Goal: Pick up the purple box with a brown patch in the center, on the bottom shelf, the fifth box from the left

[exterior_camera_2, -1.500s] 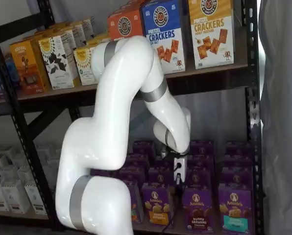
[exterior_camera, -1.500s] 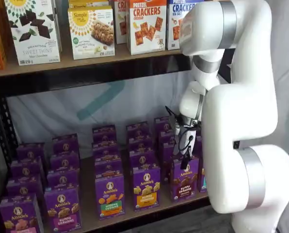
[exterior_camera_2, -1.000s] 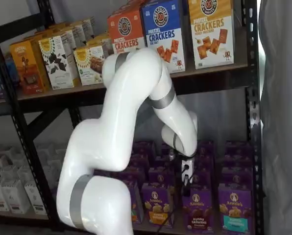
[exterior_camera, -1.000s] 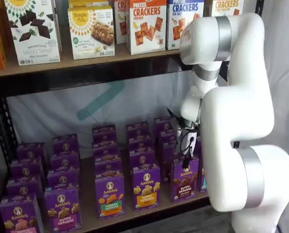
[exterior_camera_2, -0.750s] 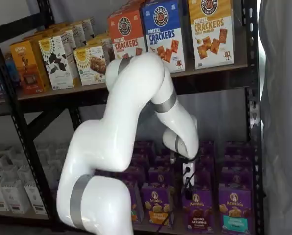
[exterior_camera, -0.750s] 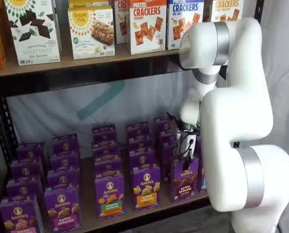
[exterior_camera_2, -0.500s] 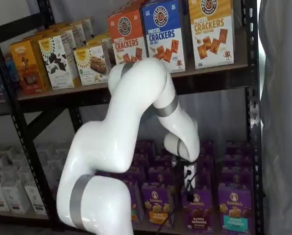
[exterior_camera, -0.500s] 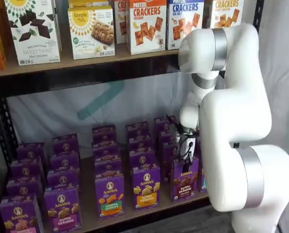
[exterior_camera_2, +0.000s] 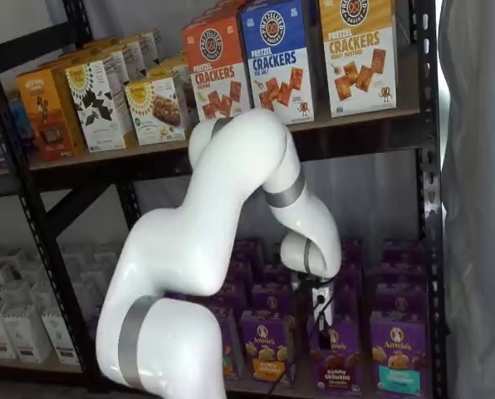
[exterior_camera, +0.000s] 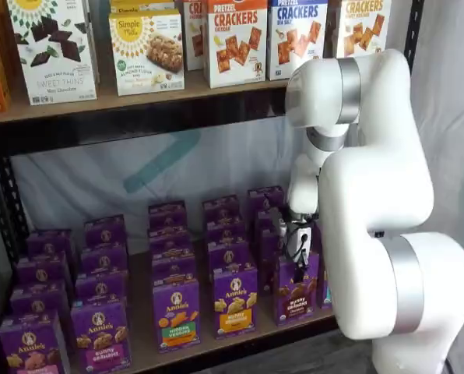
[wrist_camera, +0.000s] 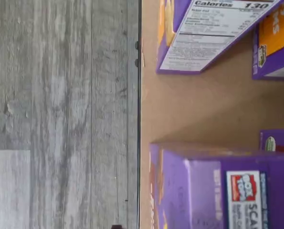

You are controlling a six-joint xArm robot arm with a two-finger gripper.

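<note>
Approach phase, no grasp yet as far as I can judge. The purple box [exterior_camera: 297, 287] stands upright at the front edge of the bottom shelf [exterior_camera: 142, 343], lower right of centre in that shelf view; it also shows low and right of centre in the other [exterior_camera_2: 333, 356], brown bunny crackers on its face.

The gripper [exterior_camera: 297, 251] hangs right above the box's top edge, cable beside it. In a shelf view [exterior_camera_2: 321, 309] it sits over the box's top too. Jaws: can't tell wide or narrow, the fingers are small and dark against the purple cartons. Contact with the box: can't tell either.

Left to do, my read: finish the drop, close on the carton, lift it out.

Clearance:
- Tight sideways. The yellow-band box [exterior_camera: 234, 301] stands just beside the target on its left in the picture, and more purple cartons are stacked directly behind it.
- Right of the target the arm's white body blocks the shelf view; neighbours there show only in the other view, e.g. the teal-band box [exterior_camera_2: 397, 353] near it.
- Wrist view shows the shelf's front rail [wrist_camera: 138, 114] and grey floor [wrist_camera: 61, 95] beyond it, so the open room is forward, off the shelf front.
- The upper shelf is well above, so room to lift looks fine.
</note>
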